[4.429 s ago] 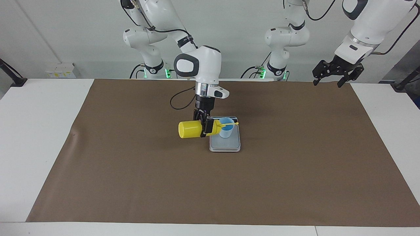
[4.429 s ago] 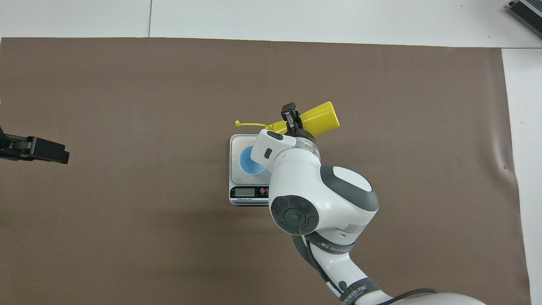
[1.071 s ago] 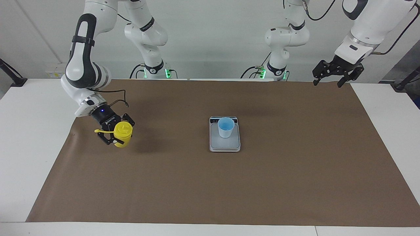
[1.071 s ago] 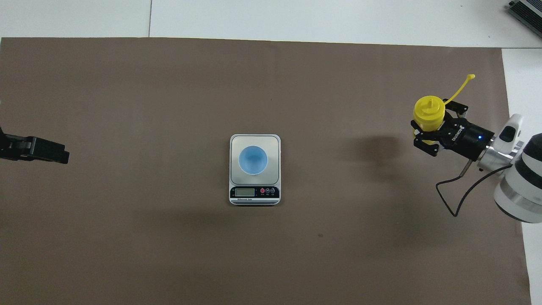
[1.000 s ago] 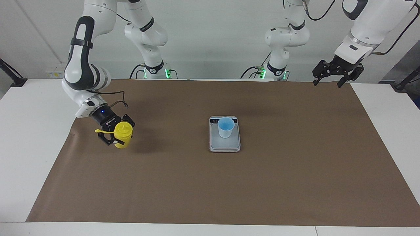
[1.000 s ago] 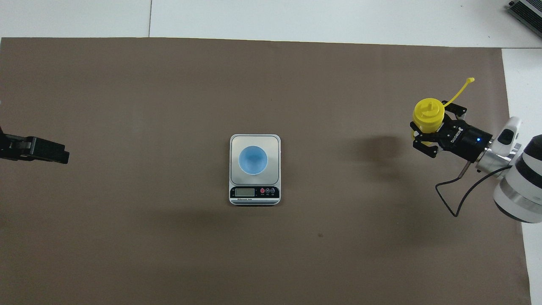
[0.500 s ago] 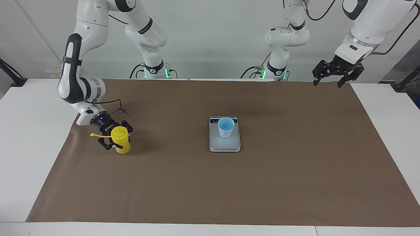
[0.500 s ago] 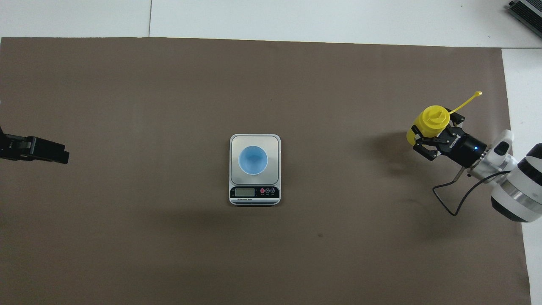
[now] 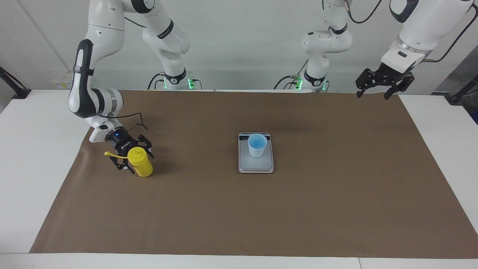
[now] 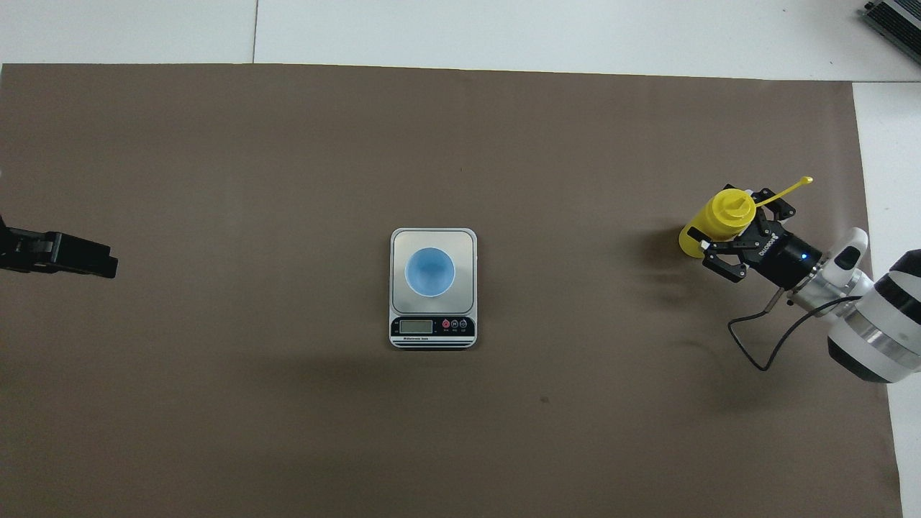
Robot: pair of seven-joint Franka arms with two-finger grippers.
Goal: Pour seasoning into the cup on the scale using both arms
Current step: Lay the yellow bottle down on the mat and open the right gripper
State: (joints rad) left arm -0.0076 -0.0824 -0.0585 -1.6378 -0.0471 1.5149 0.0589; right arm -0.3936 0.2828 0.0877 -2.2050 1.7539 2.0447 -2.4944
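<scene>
Two glossy white jointed arms with dark grey joint caps and black bands, black cables looping along the links, green lights at the bases. Each ends in a black skeletal two-finger pincer, right pincer (image 9: 129, 158) with blue LED and white lettering, left pincer (image 9: 380, 86) plain.

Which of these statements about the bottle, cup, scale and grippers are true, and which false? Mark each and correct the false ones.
1. The cup stands on the scale. True.
2. The bottle lies on the scale. False: it is on the brown mat, toward the right arm's end.
3. The right gripper is at the bottle. True.
4. The left gripper holds the cup. False: it holds nothing and waits over the mat's edge.
5. The cup is yellow. False: it is light blue.
</scene>
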